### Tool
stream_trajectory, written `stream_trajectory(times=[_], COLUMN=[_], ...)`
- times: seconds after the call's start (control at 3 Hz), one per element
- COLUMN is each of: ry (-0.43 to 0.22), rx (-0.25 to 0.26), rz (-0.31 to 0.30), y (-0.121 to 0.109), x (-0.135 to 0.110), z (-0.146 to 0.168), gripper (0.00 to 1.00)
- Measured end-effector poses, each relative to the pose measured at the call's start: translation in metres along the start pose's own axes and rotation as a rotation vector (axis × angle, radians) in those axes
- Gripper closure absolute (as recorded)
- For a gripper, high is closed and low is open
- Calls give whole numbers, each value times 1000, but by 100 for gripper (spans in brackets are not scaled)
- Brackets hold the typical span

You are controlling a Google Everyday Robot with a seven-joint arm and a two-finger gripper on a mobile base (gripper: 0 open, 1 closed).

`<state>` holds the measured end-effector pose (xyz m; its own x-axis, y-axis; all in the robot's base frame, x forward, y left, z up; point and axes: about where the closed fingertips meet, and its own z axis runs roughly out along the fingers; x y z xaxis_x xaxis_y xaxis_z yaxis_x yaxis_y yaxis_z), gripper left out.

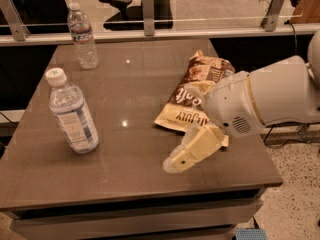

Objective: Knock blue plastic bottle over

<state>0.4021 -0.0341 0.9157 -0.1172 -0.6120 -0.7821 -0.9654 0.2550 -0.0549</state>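
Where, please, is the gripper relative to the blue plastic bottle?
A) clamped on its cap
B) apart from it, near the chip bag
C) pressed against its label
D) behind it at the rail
B: the gripper hangs low over the table beside the chip bag, with bare tabletop between it and the upright blue plastic bottle.
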Motion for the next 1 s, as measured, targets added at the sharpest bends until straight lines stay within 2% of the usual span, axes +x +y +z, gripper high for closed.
stream_trajectory(times=[0.33,0.67,1.0], ry=[-42,-63,-138], rx=[-14,-2,7], rz=[18,18,26], y=[4,4,7], x=[-12,-13,-17], z=[3,0,20], gripper=[0,0,0])
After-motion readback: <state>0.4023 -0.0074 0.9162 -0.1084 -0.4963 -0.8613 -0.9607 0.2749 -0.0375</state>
